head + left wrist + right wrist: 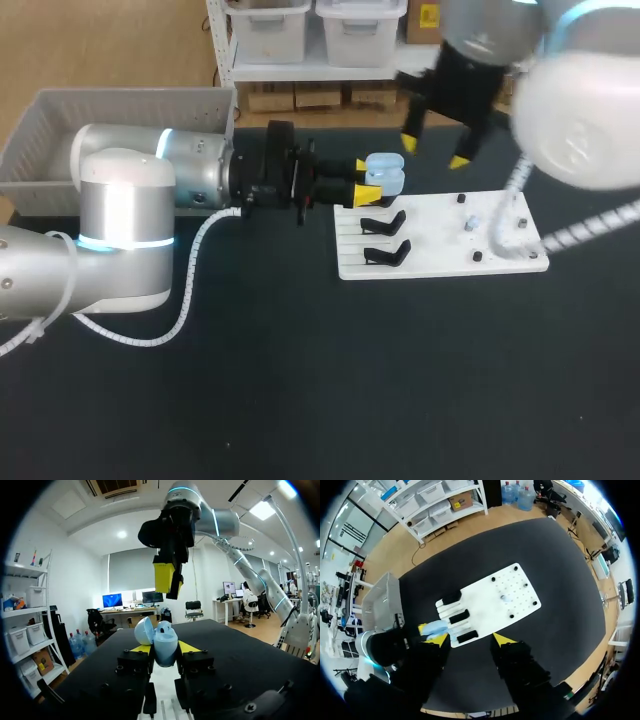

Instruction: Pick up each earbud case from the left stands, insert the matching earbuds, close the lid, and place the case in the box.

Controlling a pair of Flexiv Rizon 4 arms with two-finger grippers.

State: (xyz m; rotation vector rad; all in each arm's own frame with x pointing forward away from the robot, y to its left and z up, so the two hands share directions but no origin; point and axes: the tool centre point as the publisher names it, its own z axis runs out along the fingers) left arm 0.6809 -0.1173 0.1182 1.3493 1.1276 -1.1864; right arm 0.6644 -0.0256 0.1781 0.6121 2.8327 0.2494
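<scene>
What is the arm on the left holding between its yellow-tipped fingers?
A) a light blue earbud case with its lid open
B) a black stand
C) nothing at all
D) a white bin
A: the left gripper has its fingers pressed on both sides of the light blue earbud case, whose lid stands open.
</scene>
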